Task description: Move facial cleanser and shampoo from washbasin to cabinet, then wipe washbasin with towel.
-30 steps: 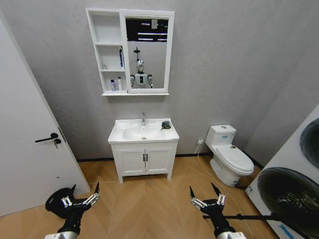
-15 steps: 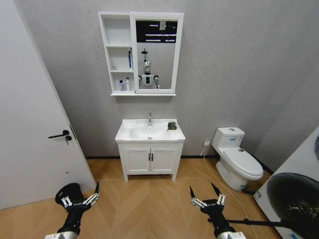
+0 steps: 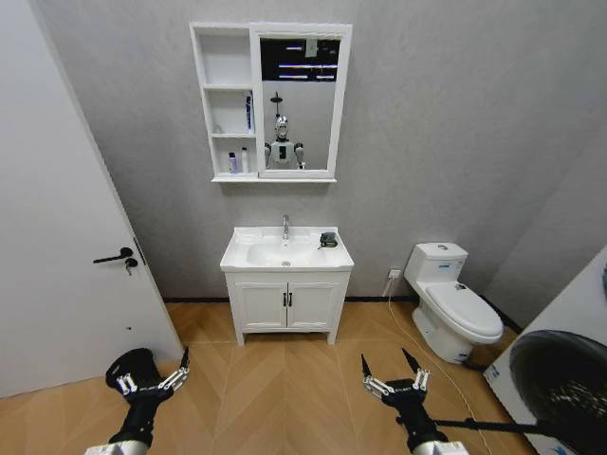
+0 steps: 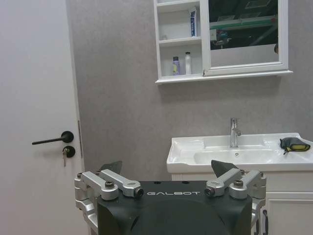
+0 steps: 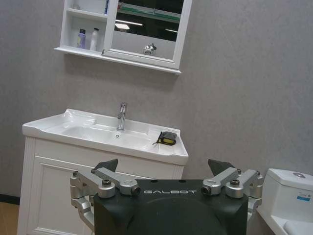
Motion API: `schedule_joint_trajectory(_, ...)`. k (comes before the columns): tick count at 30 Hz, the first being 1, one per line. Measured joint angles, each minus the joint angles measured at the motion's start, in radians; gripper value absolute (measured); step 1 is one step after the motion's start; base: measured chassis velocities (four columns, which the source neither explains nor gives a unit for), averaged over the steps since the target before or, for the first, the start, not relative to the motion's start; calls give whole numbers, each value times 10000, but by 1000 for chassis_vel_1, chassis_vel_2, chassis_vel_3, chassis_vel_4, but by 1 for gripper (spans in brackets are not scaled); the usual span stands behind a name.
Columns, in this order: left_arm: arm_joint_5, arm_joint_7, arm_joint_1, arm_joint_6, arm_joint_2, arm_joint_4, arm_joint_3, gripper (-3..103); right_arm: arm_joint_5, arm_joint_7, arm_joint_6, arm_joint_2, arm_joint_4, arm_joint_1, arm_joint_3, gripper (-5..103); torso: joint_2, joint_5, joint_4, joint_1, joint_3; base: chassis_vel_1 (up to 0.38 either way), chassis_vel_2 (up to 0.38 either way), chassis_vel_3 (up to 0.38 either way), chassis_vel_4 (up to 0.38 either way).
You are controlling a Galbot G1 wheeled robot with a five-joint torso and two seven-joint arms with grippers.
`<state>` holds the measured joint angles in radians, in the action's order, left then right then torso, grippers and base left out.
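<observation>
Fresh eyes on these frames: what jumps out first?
The white washbasin stands centred against the grey wall, with the dark towel on its right rim. Above hangs the cabinet, two small bottles on its lowest shelf. Both end effectors, left and right, hover open, high over the wooden floor.

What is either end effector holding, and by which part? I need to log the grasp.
Nothing. Left end effector and right end effector are open and empty, raised before the washbasin.

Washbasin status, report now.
Left gripper and right gripper open, raised, well short of the washbasin. Towel on its right rim. Two bottles in the cabinet. Bare floor between.
</observation>
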<state>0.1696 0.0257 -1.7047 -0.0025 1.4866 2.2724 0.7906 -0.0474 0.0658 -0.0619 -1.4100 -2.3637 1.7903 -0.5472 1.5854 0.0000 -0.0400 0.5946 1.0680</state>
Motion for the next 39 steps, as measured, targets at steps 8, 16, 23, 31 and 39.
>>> schedule_joint_trajectory(8, 0, 0, 0, 0, 0, 0, 0, 100, 0, 1, 0, 0, 0, 0, 0, 100, 0, 0, -1, 0, 0, 0, 0, 0, 0)
schedule_joint_trajectory(16, 0, 0, 0, 0, 0, 0, 0, 100, 0, 1, 0, 0, 0, 0, 0, 100, 0, 0, 0, 0, 0, 0, 0, 0, 0)
schedule_joint_trajectory(23, 0, 1, 0, 0, 0, 0, 0, 100, 0, 1, 0, 0, -1, 0, 0, 100, 0, 0, 1, 0, 0, 0, 0, 0, 0)
schedule_joint_trajectory(31, 0, 0, 1, 0, 0, 0, 0, 100, 0, 1, 0, 0, -1, 0, 0, 100, 0, 0, -1, 0, 0, 0, 0, 0, 0)
schedule_joint_trajectory(39, 0, 0, 0, 0, 0, 0, 0, 100, 0, 1, 0, 0, -1, 0, 0, 100, 0, 0, 0, 0, 0, 0, 0, 0, 0)
